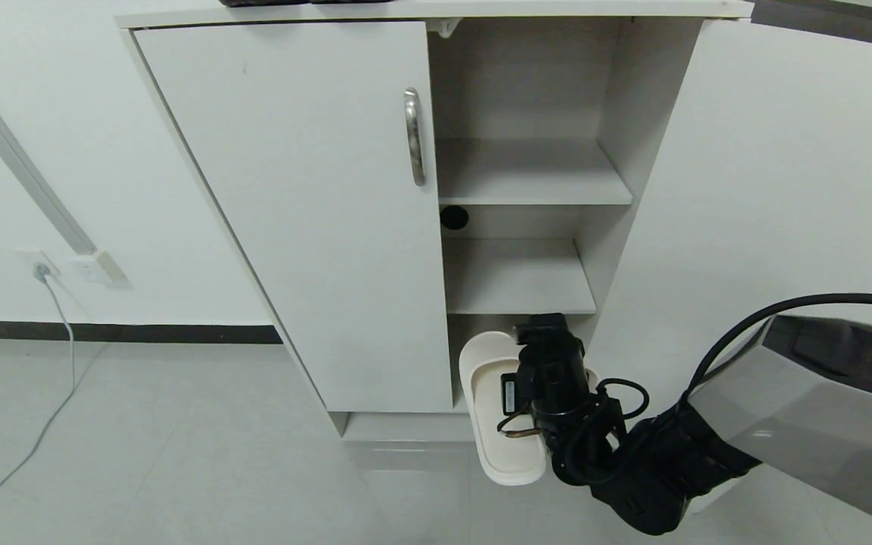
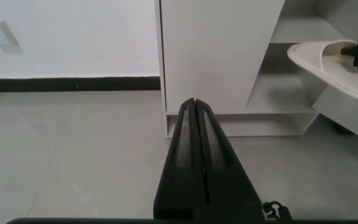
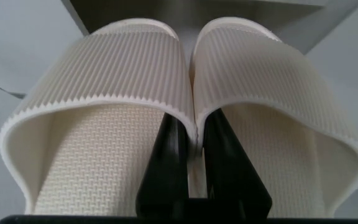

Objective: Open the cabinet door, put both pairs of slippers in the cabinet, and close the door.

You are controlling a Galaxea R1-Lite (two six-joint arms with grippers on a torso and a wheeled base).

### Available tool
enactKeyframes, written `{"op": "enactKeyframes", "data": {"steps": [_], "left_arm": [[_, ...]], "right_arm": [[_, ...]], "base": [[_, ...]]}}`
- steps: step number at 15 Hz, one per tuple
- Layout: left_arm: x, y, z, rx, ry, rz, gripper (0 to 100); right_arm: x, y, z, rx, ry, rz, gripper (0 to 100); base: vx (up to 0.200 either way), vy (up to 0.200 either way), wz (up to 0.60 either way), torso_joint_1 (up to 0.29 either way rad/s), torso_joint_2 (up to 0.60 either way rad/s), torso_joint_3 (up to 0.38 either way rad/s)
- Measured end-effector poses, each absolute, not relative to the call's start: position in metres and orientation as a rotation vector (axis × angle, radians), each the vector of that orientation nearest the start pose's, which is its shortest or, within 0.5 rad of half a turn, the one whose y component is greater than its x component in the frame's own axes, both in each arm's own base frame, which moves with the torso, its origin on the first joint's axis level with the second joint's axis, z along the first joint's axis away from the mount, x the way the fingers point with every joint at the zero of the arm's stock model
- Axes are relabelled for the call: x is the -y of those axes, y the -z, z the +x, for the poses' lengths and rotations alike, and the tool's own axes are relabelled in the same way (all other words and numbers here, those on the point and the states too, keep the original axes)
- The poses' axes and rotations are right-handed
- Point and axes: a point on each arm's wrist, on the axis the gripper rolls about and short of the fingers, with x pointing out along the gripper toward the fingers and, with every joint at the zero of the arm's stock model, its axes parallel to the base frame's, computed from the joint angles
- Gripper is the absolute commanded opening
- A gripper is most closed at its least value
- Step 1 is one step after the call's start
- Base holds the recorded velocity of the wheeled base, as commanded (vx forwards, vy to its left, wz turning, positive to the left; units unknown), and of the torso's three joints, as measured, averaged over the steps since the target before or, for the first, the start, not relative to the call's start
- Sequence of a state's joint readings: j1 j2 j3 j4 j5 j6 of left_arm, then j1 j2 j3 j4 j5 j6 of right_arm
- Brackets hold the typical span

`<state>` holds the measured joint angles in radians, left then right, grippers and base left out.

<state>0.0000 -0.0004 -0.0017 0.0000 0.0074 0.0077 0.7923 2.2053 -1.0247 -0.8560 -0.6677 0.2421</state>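
While my right pincer (image 1: 546, 333) is clenched on one pair of slippers (image 1: 490, 401), both slippers sit side by side in the right wrist view, and my two black fingers (image 3: 166, 165) squeeze the inner edges of the two straps together. They are cream, soft-looking foam or rubber. The wide arched straps are ribbed in fine straight lines, the footbeds have a small woven-looking grain, and toes and heels are rounded. In the head view one slipper is plain to see and the second is mostly hidden behind my wrist. The pair is held off the floor (image 1: 179, 469) at the mouth of the bottom compartment of the cabinet (image 1: 633, 98), toes toward the inside and heels sticking out over the grey glossy tiles. The cabinet is flat white board with square edges. It has two doors: the right-hand door (image 1: 754, 189) swung open and the left-hand door (image 1: 300, 212) shut, with one curved metal bar handle (image 1: 415, 136). Two bare shelves (image 1: 527, 178) make three compartments in the open half, and one round dark hole (image 1: 453, 218) sits in the back just under the upper shelf. My left pincer (image 2: 194, 109) hangs low over the floor, well apart from the cabinet, its fingers pressed together on nothing, only a thin seam between them. One wall socket (image 1: 42, 266) has one grey cable (image 1: 65, 356) running down to the floor.
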Motion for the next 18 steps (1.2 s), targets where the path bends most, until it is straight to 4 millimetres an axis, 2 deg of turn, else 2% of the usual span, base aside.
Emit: {"op": "enactKeyframes", "data": {"steps": [5, 10, 16, 18], "left_arm": [[0.000, -0.076, -0.023, 0.001, -0.008, 0.011, 0], [0.000, -0.076, -0.023, 0.000, -0.009, 0.010, 0], [0.000, -0.076, -0.023, 0.001, -0.008, 0.009, 0], [0.000, -0.076, -0.023, 0.002, -0.008, 0.010, 0]], "right_arm": [[-0.282, -0.084, 0.296, -0.192, -0.089, 0.038, 0], [-0.278, -0.094, 0.294, -0.031, -0.090, 0.003, 0], [-0.274, -0.078, 0.301, -0.036, -0.059, -0.033, 0], [-0.274, -0.077, 0.301, -0.039, -0.059, -0.035, 0]], "base": [[0.000, 0.000, 0.00, 0.004, 0.00, -0.059], [0.000, 0.000, 0.00, 0.000, 0.00, 0.000], [0.000, 0.000, 0.00, 0.000, 0.00, 0.000], [0.200, 0.000, 0.00, -0.002, 0.00, 0.002]]}}
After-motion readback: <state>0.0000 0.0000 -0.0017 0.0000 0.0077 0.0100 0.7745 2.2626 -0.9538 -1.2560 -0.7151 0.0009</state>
